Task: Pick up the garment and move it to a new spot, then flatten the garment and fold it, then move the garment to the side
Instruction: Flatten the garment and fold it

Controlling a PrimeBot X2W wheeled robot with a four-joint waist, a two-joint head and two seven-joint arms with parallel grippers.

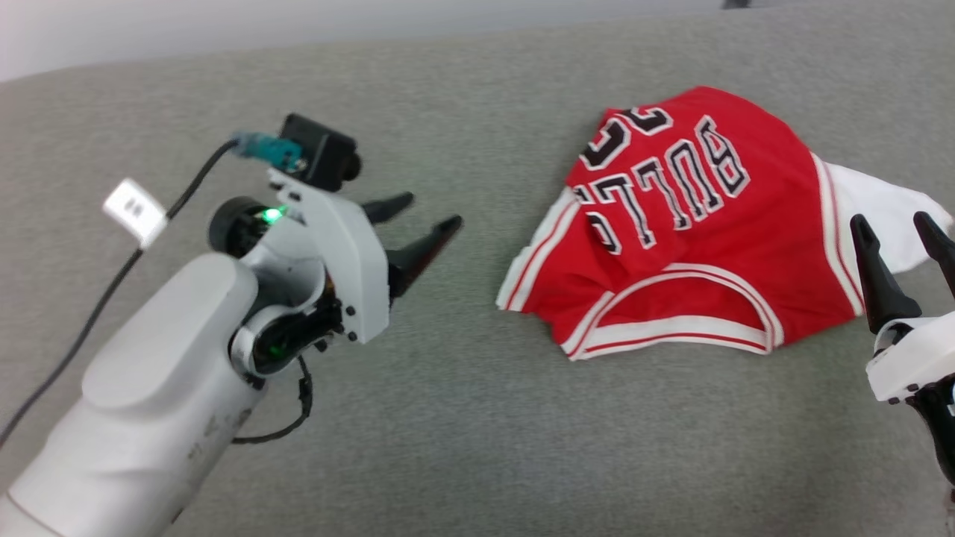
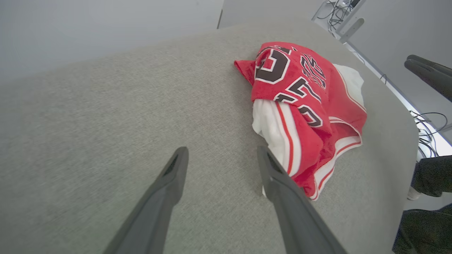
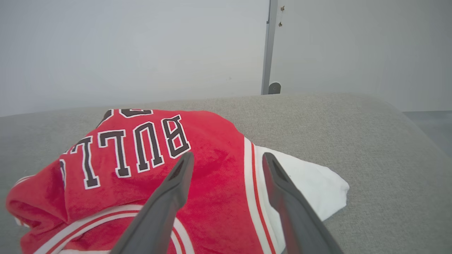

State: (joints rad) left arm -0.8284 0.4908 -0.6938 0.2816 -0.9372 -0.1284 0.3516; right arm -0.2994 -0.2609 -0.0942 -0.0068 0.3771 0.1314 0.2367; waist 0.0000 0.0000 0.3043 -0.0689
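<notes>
1. Left arm: the pale forearm [image 1: 149, 388] rises from the lower left of the head view. Its wrist is bent so the left gripper [image 1: 435, 209] points across the grey table [image 1: 448, 447] toward the garment [image 1: 694, 246].
2. Right arm: the right gripper [image 1: 889, 218] stands at the lower right edge, fingers pointing up.
3. Garment: it lies crumpled on the table right of centre, between the two grippers, with its lettering upside down. It is apart from the left gripper and just beside the right one at the white sleeve [image 1: 880, 205].
4. Left gripper: jaws spread, empty, above bare table.
5. Right gripper: jaws spread and released over the striped seam between the red body and the white sleeve. Nothing is clamped. It does not touch the cloth.
</notes>
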